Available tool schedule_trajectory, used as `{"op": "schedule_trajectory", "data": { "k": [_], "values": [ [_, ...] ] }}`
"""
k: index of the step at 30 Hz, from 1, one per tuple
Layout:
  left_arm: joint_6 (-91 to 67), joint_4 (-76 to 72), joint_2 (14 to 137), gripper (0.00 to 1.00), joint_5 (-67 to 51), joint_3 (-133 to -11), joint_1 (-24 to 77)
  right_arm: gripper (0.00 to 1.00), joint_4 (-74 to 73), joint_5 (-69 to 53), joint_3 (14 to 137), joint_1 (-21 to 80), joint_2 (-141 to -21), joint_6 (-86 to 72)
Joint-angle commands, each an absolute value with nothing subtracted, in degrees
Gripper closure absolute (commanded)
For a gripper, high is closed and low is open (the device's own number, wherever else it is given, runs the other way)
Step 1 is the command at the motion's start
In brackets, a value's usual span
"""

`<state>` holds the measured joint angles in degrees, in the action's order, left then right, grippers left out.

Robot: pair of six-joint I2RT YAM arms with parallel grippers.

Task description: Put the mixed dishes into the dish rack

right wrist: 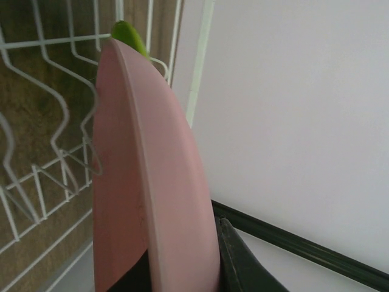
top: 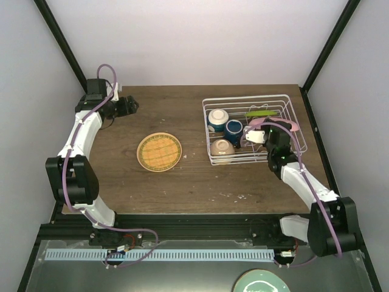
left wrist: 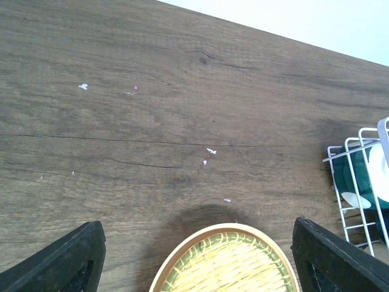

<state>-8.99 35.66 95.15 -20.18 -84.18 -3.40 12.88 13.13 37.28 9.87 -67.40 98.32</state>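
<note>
I see cream bowls (top: 219,117), dark blue mug (top: 234,129) and lime green plate (top: 260,113) in the white wire rack (top: 243,98). Right gripper (top: 266,135) clamps the pink plate (right wrist: 146,182). The woven yellow plate (top: 159,152) waits, left gripper (top: 129,105) agape.

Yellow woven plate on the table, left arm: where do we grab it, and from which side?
The plate lies flat on the table, so only its raised rim offers a pinch. Probably take the back-left rim, the side facing the open left gripper: come down tilted, straddling the rim.
</note>
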Motion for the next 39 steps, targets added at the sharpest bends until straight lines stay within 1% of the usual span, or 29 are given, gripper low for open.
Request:
{"op": "schedule_trajectory", "data": {
  "k": [1, 13, 17, 23, 24, 26, 28, 31, 34, 36, 38, 39],
  "values": [
    [-9.0, 35.4, 93.8, 0.14, -20.5, -84.2, -3.9, 0.99, 18.6, 11.3, 36.4, 9.1, -68.5, 99.8],
    [-8.9, 35.5, 94.6, 0.14, -21.2, -84.5, -4.3, 0.98, 21.4, 9.5, 34.2, 9.0, -71.3, 98.6],
    [-8.8, 35.5, 94.7, 0.14, -21.4, -84.5, -4.4, 0.98, 21.9, 9.5, 35.2, 9.0, -73.0, 97.6],
    [-8.8, 35.3, 94.8, 0.14, -21.7, -84.3, -4.7, 0.97, 18.5, 9.6, 37.7, 9.1, -74.3, 95.5],
    [-8.8, 35.3, 94.8, 0.14, -21.7, -84.2, -4.7, 0.93, 18.2, 9.5, 37.9, 9.1, -74.4, 94.9],
    [-8.8, 35.3, 94.8, 0.14, -21.7, -84.3, -4.8, 0.8, 18.0, 9.3, 37.9, 9.0, -74.7, 93.8],
    [-8.8, 35.3, 94.9, 0.14, -21.9, -84.3, -4.9, 0.71, 17.9, 9.3, 38.1, 9.0, -74.8, 93.0],
    [-8.8, 35.3, 94.9, 0.14, -22.0, -84.4, -5.1, 0.65, 16.8, 9.6, 38.8, 9.0, -74.7, 91.6],
    [-8.9, 35.2, 95.1, 0.14, -22.1, -84.4, -5.1, 0.56, 15.0, 9.9, 39.8, 9.0, -74.5, 90.4],
    [-8.9, 35.2, 95.2, 0.14, -22.3, -84.5, -5.1, 0.52, 13.6, 10.3, 40.4, 9.0, -74.0, 90.1],
    [-9.0, 35.2, 95.3, 0.14, -22.4, -84.5, -5.1, 0.48, 11.1, 10.3, 41.2, 9.1, -72.8, 89.7],
    [-9.1, 35.2, 95.3, 0.14, -22.5, -84.5, -5.2, 0.45, 9.5, 10.2, 41.7, 9.2, -72.1, 89.3]
  ]
}}
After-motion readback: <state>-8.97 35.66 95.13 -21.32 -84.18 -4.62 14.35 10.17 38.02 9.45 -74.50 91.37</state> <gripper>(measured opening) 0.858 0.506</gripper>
